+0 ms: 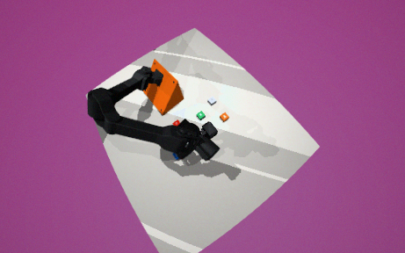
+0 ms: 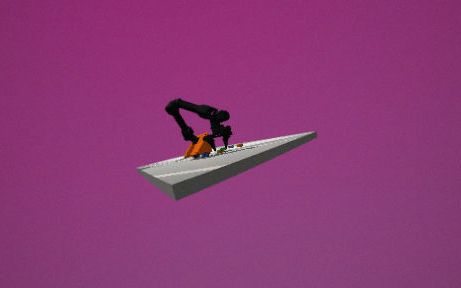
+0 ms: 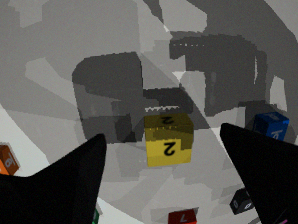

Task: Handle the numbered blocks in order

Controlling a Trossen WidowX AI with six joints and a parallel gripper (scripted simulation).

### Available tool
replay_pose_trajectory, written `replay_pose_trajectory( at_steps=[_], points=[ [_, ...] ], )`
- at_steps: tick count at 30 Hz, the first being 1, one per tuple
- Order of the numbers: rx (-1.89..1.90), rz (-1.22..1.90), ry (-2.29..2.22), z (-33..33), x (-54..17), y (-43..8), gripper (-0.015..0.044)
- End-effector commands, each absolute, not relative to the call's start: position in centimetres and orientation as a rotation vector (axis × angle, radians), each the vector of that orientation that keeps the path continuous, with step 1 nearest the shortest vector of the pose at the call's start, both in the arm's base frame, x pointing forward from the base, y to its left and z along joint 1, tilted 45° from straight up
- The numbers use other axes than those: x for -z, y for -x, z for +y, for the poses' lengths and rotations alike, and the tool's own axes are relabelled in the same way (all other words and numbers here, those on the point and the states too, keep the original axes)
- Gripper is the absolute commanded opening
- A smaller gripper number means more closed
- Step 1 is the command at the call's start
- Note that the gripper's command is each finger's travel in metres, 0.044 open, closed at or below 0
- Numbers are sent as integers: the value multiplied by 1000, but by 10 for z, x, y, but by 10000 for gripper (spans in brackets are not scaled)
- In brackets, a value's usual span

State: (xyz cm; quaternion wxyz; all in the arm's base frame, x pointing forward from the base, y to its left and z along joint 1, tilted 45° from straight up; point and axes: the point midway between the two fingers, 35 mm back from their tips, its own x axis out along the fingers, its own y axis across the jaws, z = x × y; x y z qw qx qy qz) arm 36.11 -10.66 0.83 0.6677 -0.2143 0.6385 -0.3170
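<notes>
My gripper (image 3: 165,135) (image 2: 220,148) is open and empty. It is low over the yellow block (image 3: 169,150) (image 2: 220,151), which shows a 2 and appears between the two fingertips in the wrist view, touching neither. The red block (image 3: 182,217) (image 1: 176,123) shows a 7. The blue block (image 3: 270,127) (image 1: 176,155) is beside the right-hand finger; its digit is unclear. The black block (image 3: 242,201) is partly behind that finger. The orange block (image 3: 8,159) (image 1: 224,117), green block (image 1: 200,115) and pale grey block (image 1: 212,101) stand farther off. The arm hides the yellow block in the top view.
The orange wedge-shaped stand (image 1: 163,90) (image 2: 201,145) is at the arm's base. The arm reaches over the pale tabletop (image 1: 162,193) (image 2: 254,150) and casts dark shadows around the yellow block. The red and black blocks lie on the stand's side of the gripper.
</notes>
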Motion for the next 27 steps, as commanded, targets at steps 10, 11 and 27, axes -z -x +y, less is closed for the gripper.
replay_pose_trajectory(
  at_steps=[10, 11, 27],
  points=[
    [718, 1445, 490, -113, -3, -359, 216],
    [718, 1445, 490, -113, -3, -359, 190],
    [718, 1445, 490, -113, -3, -359, 120]
  ],
)
